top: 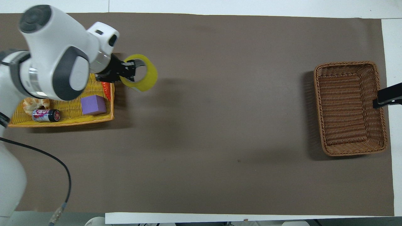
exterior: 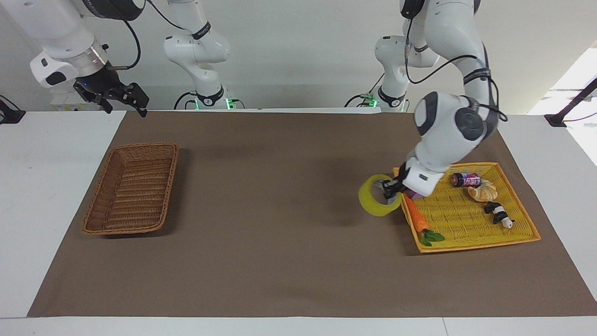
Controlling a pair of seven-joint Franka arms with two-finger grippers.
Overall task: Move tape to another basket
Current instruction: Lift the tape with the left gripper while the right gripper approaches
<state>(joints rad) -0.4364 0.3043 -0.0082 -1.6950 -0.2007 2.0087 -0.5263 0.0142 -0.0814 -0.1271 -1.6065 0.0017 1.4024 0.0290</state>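
My left gripper (exterior: 390,188) (top: 131,71) is shut on the rim of the yellow tape roll (exterior: 376,202) (top: 143,77). It holds the roll in the air over the brown mat, just past the edge of the yellow tray (exterior: 466,215) (top: 62,116). The brown wicker basket (exterior: 133,189) (top: 350,108) stands empty at the right arm's end of the table. My right gripper (exterior: 122,98) (top: 388,97) waits raised by the basket's rim; its fingers look spread.
The yellow tray holds an orange carrot (exterior: 416,217), a purple block (top: 93,105), a small can (exterior: 465,179) (top: 46,115), a croissant (exterior: 483,191) and a black-and-white toy (exterior: 498,214). The brown mat (exterior: 280,210) lies between tray and basket.
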